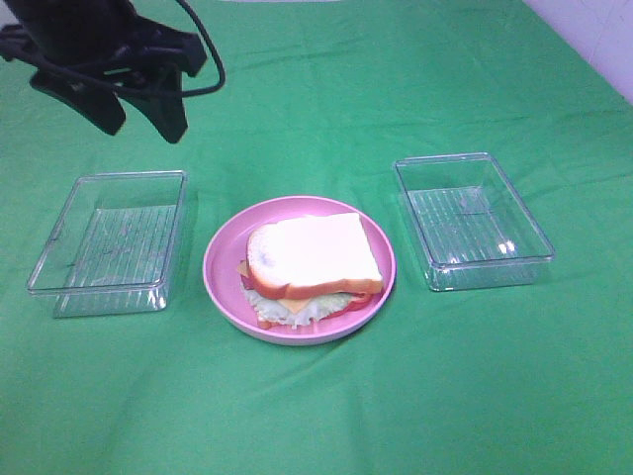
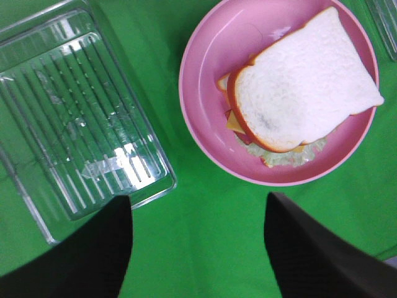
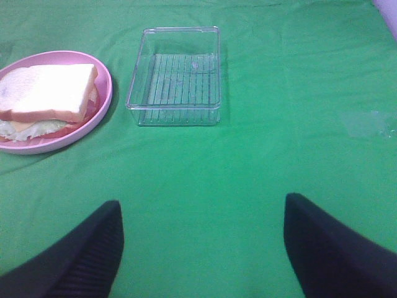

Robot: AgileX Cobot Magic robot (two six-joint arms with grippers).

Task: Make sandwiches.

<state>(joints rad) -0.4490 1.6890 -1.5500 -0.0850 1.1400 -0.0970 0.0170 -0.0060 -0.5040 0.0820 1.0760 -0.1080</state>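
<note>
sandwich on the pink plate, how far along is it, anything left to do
Done: the sandwich sits stacked on the pink plate, top bread over cheese, ham and lettuce. In hand: nothing; the left gripper and right gripper are open, off the food. Left: seemingly nothing; both clear trays look empty.

No readable text, no labels, no brands, no numbers anywhere
</note>
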